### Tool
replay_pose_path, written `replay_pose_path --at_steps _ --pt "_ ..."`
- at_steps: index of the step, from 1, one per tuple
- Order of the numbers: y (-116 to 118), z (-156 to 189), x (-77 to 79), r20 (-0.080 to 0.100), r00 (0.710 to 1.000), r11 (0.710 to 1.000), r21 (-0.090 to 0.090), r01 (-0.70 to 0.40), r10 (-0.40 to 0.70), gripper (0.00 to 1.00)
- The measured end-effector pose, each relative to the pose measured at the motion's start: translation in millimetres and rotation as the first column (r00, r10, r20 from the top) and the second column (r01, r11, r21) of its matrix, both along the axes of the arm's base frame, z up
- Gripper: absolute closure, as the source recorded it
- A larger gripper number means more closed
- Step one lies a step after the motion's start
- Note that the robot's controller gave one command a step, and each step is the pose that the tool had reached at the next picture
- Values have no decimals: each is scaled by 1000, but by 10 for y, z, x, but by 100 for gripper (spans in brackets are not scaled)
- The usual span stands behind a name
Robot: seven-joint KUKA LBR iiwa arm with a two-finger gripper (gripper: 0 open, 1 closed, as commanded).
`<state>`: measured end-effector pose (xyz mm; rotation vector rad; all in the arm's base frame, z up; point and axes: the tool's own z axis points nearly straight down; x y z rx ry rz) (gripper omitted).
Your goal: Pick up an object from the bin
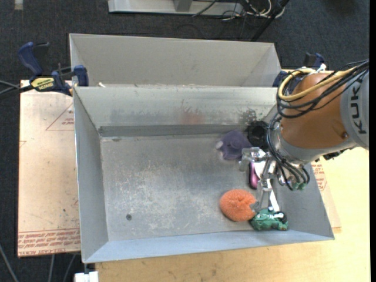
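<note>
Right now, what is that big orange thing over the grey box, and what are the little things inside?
That is a robot arm, and the orange part is its cover. It reaches in from the right, and the camera looks down on it from above. At the arm's tip is a gripper, a sort of metal hand for picking things up. It is low inside the grey bin, in the near right corner, close to an orange ball and a green toy. Further back lie a pink thing and a purple thing. I cannot tell whether the gripper holds anything yet.
</note>
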<state>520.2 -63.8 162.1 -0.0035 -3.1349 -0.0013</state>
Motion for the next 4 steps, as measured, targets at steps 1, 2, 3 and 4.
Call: replay_pose_path --at_steps 1,2,3,4 --pt "3 46 16 7 1000 1000 -1 -2 2 0" --pt "55 -545 -153 9 999 999 0 39 -39 0" --pt "66 -1189 -205 26 998 999 0 49 -49 0" --pt "58 -845 -213 6 995 995 2 95 -95 0"
